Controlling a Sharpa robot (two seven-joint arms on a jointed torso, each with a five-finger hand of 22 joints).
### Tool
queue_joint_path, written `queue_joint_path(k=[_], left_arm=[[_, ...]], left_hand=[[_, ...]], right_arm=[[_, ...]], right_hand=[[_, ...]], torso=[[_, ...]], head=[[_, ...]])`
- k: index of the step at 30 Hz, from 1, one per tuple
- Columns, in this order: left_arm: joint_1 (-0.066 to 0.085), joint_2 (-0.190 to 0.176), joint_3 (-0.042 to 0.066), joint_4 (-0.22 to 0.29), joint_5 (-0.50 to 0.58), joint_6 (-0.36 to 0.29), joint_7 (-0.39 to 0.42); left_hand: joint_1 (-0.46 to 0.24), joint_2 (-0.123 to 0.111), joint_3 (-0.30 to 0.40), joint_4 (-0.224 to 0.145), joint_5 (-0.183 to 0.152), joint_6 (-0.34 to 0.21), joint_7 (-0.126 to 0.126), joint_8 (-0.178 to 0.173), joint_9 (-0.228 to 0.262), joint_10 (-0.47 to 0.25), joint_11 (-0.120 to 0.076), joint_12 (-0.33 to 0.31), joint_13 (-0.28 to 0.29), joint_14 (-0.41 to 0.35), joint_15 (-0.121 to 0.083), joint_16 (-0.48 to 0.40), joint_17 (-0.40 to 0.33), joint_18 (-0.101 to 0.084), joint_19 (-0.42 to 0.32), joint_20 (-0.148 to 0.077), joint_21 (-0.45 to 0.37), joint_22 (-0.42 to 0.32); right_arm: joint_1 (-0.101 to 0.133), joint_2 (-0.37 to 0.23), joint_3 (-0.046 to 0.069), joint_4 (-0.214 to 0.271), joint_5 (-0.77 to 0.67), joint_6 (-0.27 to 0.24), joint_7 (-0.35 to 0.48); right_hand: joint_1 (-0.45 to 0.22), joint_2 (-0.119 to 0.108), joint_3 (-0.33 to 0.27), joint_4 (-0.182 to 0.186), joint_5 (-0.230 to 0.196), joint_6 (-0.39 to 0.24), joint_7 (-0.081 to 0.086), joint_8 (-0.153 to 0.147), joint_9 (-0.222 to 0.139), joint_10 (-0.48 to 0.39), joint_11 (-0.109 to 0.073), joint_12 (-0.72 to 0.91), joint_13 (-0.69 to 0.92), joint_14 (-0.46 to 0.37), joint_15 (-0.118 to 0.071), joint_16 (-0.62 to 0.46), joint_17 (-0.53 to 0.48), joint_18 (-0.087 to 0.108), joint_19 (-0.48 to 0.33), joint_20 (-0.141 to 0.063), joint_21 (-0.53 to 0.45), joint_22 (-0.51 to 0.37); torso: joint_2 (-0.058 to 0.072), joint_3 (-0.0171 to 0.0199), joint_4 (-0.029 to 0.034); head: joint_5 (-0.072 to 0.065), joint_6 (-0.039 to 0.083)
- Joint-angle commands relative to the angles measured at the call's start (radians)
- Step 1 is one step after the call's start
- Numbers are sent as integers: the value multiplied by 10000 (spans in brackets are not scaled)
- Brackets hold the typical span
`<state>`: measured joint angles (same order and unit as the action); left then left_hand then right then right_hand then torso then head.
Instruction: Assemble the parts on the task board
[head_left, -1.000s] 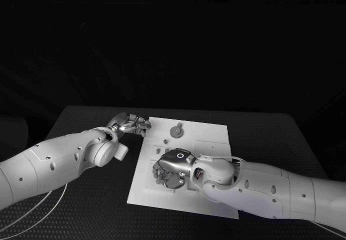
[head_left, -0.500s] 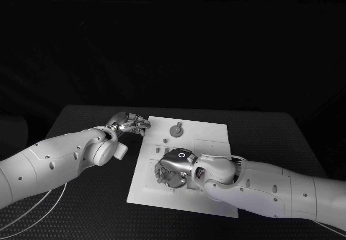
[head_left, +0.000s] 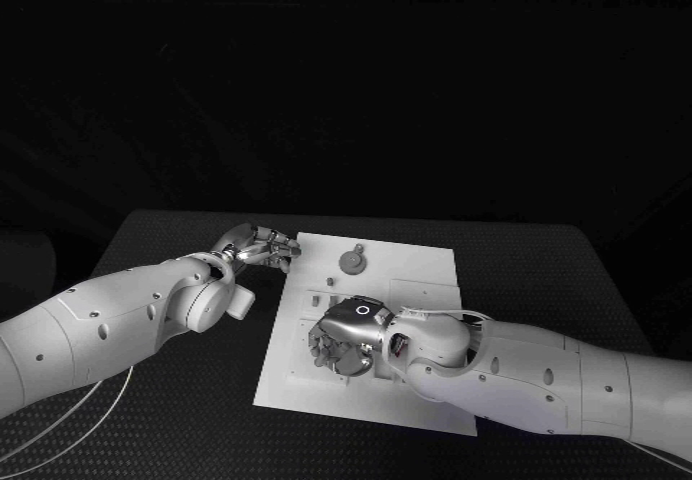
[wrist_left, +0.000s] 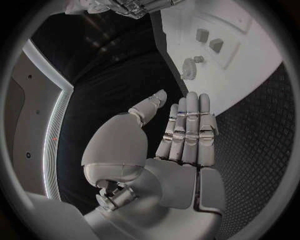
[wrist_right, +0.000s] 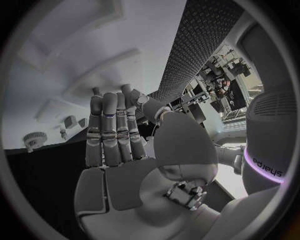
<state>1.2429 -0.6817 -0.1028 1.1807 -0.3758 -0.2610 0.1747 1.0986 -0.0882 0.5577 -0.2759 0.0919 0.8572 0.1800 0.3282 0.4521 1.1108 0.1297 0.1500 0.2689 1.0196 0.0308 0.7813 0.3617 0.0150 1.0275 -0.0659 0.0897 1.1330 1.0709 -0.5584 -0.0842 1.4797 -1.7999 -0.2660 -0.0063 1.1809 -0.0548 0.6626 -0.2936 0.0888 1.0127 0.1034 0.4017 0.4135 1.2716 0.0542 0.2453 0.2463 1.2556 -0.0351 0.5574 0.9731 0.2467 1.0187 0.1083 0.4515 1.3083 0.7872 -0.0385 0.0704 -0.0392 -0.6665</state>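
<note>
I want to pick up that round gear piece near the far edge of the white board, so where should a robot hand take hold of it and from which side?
Probably by its toothed rim, coming down from above. The gear lies flat on the task board, so only its rim and top face are free. The left robot hand rests beside the board's far left corner, fingers extended, and looks nearest.

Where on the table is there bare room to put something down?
Bare table runs between the task board's right edge and the table's right edge. The board's middle is crowded: the right hand hovers there. The left hand borders its top-left corner.
</note>
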Motion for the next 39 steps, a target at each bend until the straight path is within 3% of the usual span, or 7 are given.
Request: queue_joint_path(k=[1,4,10,19,34,37,39], left_arm=[[15,9,9,29,52,80,107],[15,13,9,30,52,64,112],[15,14,9,33,52,65,108],[16,4,9,32,52,61,102],[16,-1,9,23,52,60,87],[16,1,9,23,52,62,85],[16,1,9,25,52,75,78]], left_hand=[[-91,38,-62,-21,12,-92,12,57,-13,-84,8,-1,-11,64,24,-68,16,-13,50,1,-47,-5],[-90,39,-62,-21,13,-92,12,58,-14,-84,8,-1,-10,65,24,-69,18,-13,51,1,-49,-5],[-89,35,-62,-23,13,-91,12,60,-14,-82,7,2,-10,66,23,-72,22,-12,53,0,-50,-4],[-86,31,-63,-26,12,-90,11,64,-15,-82,6,5,-9,68,23,-76,31,-12,55,0,-54,-3],[-84,29,-64,-27,12,-91,10,68,-18,-83,6,9,-9,71,23,-84,43,-12,59,0,-60,-1],[-85,27,-65,-27,11,-92,11,68,-18,-85,6,9,-9,70,23,-86,45,-12,59,1,-62,0],[-85,27,-65,-27,11,-93,11,68,-19,-86,7,9,-9,70,23,-87,47,-12,59,1,-63,0]], right_arm=[[-15,42,-15,-110,311,562,91],[-15,91,-16,-155,406,582,159],[-15,129,-17,-157,512,545,236],[-15,142,-20,-146,582,547,293],[-15,130,-24,-55,644,381,294],[-15,84,-24,-62,657,133,243],[-14,-6,-24,-33,750,-96,193]], right_hand=[[-158,-237,-96,12,59,-132,137,-93,430,-161,113,-128,-37,-161,22,21,-36,139,-130,16,51,244],[-462,-526,-186,72,67,-521,299,-351,354,-526,273,-359,-92,-222,118,47,-75,151,-155,56,119,238],[-771,-847,-192,150,68,-738,406,-513,303,-866,400,-563,-132,-300,218,79,-129,151,-212,81,171,231],[-813,-918,-178,154,66,-784,428,-549,292,-902,415,-584,-127,-312,231,100,-142,151,-219,77,196,233],[-752,-852,-114,106,63,-682,388,-506,324,-767,360,-490,-40,-250,185,209,-151,151,-177,43,297,237],[-802,-940,-131,109,63,-758,417,-556,308,-877,391,-543,-44,-285,207,220,-168,151,-203,47,312,231],[-854,-1114,-125,140,67,-1002,526,-703,248,-1105,465,-655,-66,-376,281,226,-199,151,-279,71,320,228]], torso=[[-3,-8,-4],[-3,-8,-11],[-3,-6,5],[1,-1,-1],[0,3,2],[-2,0,1],[-1,1,0]], head=[[-19,-11],[-21,-8],[-38,-15],[-38,-21],[-41,-14],[-52,4],[-57,11]])
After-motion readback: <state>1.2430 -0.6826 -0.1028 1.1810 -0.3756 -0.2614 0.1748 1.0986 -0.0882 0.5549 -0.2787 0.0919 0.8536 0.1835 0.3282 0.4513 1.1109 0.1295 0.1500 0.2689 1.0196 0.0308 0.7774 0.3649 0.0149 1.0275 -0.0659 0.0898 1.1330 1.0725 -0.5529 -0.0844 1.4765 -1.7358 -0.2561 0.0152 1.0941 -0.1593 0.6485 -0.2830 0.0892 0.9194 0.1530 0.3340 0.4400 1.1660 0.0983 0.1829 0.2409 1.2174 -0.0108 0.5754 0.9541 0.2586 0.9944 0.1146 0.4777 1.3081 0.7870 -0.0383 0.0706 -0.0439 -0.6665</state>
